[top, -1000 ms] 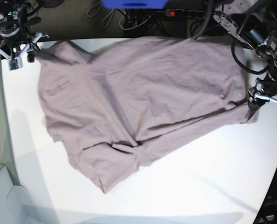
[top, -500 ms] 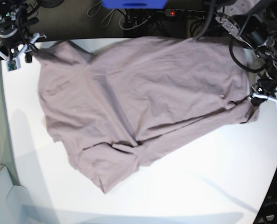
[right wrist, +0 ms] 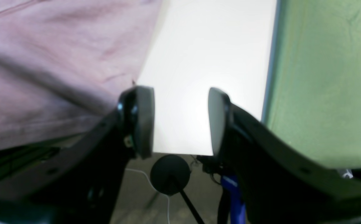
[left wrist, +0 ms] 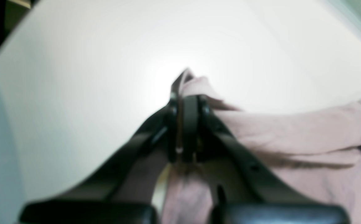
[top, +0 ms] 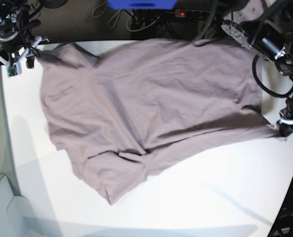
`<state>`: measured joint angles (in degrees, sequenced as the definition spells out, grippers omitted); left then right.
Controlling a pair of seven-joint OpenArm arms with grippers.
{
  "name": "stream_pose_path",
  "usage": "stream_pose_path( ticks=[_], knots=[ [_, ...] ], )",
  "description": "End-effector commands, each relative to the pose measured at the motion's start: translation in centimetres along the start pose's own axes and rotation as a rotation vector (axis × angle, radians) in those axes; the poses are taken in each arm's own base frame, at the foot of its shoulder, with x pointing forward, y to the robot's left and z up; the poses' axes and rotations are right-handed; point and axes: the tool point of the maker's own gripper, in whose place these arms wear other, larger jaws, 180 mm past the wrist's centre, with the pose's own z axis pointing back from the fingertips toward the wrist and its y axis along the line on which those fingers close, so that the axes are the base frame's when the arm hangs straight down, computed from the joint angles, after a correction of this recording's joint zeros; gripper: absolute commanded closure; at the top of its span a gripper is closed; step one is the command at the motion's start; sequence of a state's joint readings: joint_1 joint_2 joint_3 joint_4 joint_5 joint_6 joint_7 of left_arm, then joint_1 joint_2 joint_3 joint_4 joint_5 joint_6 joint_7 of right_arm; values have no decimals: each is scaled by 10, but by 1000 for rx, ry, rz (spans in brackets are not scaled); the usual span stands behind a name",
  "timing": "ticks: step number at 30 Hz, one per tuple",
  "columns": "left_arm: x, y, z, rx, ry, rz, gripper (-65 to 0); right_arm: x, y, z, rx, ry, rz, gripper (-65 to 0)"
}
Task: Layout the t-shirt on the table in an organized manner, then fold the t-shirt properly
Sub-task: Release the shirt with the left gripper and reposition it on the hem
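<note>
The mauve t-shirt (top: 151,98) lies spread and wrinkled across the white table (top: 210,197), with a folded bunch near its lower middle. My left gripper (top: 286,127) is at the table's right edge, shut on a corner of the shirt pulled out to the right. In the left wrist view the gripper (left wrist: 186,105) pinches the fabric (left wrist: 292,133) well above the table (left wrist: 74,77). My right gripper (top: 20,58) is open and empty at the shirt's far left corner. In the right wrist view the gripper (right wrist: 178,121) hovers over bare table (right wrist: 205,62), with the shirt's edge (right wrist: 59,62) just to its left.
A blue object (top: 141,4), a power strip (top: 195,14) and cables lie beyond the table's far edge. The table's curved edge runs close to both grippers. A pale box (top: 0,207) sits at the lower left. A green surface (right wrist: 323,77) lies beyond the table's left edge.
My left gripper has risen a little and shut on the shirt corner. My right gripper has stayed open by the far left corner.
</note>
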<state>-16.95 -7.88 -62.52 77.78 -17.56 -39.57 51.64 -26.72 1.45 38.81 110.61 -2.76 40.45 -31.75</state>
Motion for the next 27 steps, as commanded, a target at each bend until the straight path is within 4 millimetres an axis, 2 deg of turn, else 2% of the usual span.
stream_pose_path(
  ticks=[1,3,6,9,12,13,15,17,21,23,27],
  knots=[
    [38,-10,-3,-26,-102,-19,-1,8,-6,3,-16,-30,8,-285],
    [50,-17,-13,-24,-115,-1,-1,8,-6,3,-16,-29,9,-285],
    [65,-23,-37,-8,-126,113,-1,7,-7,3,-18,-29,8,-285],
    [71,-31,-65,-3,-134,205,-1,9,-11,4,-24,-30,22,-285],
    [61,-35,-93,25,-103,281,-1,7,-13,4,-26,-25,27,-285],
    [60,-29,-98,50,-102,307,-1,6,-12,5,-25,-22,28,-285],
    [45,-16,-109,130,-72,403,-10,6,-12,5,-24,-21,28,-285],
    [31,-3,-114,225,-52,498,-54,5,-13,5,-25,-19,28,-285],
    [19,21,-110,384,-47,602,-238,5,-12,5,-25,-19,26,-285],
    [16,23,-109,402,-48,658,-308,5,-12,5,-25,-19,26,-285],
    [22,23,-109,346,-65,753,-302,8,-13,4,-27,-28,25,-285]
  ],
)
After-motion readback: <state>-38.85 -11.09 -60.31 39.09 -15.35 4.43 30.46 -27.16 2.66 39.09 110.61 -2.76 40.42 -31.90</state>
